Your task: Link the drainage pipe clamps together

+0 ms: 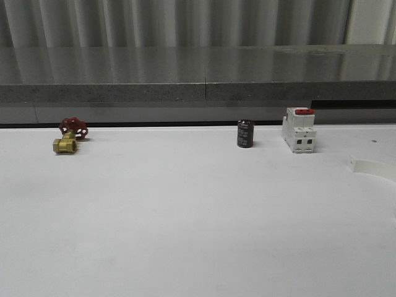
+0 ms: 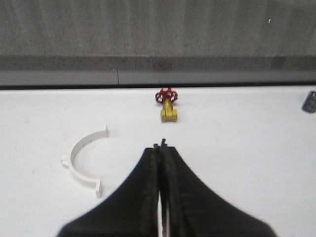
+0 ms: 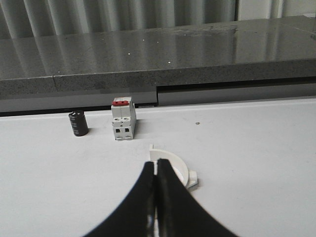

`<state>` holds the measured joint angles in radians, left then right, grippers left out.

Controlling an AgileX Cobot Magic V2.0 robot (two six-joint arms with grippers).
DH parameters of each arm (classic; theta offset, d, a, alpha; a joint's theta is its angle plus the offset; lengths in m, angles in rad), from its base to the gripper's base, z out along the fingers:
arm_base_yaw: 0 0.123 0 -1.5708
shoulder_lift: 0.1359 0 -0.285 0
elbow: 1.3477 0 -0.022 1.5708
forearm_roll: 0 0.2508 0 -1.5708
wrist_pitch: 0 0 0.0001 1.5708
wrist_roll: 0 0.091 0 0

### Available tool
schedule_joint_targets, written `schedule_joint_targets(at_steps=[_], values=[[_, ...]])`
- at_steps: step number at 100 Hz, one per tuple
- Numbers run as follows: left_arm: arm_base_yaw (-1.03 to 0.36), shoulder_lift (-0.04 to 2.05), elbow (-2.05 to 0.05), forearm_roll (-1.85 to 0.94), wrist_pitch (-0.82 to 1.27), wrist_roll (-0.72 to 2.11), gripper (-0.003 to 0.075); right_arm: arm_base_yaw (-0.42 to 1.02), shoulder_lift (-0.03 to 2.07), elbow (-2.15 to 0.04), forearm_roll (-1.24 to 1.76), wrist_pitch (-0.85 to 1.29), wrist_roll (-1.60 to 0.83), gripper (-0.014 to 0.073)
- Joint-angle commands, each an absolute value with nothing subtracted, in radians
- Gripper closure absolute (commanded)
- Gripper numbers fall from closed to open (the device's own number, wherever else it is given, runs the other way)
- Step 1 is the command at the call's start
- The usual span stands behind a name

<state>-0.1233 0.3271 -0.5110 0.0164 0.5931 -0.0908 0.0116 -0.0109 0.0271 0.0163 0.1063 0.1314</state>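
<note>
One white half-ring drainage pipe clamp (image 2: 81, 160) lies flat on the white table, off to one side of my left gripper (image 2: 160, 145), which is shut with nothing in it. The other clamp half (image 3: 180, 167) lies just beyond my right gripper (image 3: 156, 164), partly hidden behind the fingertips. That gripper is also shut and holds nothing. In the front view a curved white piece of this clamp (image 1: 371, 167) shows at the right edge of the table.
A brass valve with a red handwheel (image 1: 69, 136) sits at the back left. A black cylinder (image 1: 245, 133) and a white breaker with a red switch (image 1: 299, 130) stand at the back right. A grey ledge (image 1: 198, 86) runs behind the table.
</note>
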Motion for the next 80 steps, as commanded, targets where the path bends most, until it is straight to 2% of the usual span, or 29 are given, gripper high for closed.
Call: schedule_joint_targets(at_steps=[1,12,27,57,67,80], values=[[-0.121,0.42,-0.625,0.044,0.658,-0.096,0.074,0.005,-0.031,0.012,0.01,0.036,0.13,0.0662],[-0.121,0.517,-0.689,0.042,0.741,-0.096,0.074,0.005,-0.031,0.012,0.01,0.036,0.13,0.0662],[-0.121,0.594,-0.7,0.025,0.743,-0.096,0.074,0.005,-0.031,0.012,0.01,0.036,0.13,0.0662],[-0.121,0.64,-0.7,0.025,0.747,-0.096,0.0722,0.005,-0.031,0.012,0.01,0.036,0.13,0.0662],[-0.121,0.64,-0.7,0.024,0.759,-0.096,0.0601,0.005,-0.031,0.012,0.01,0.036,0.13,0.0662],[-0.121,0.64,-0.7,0.024,0.772,-0.096,0.0322,0.005,-0.031,0.012,0.01,0.036,0.13,0.0662]])
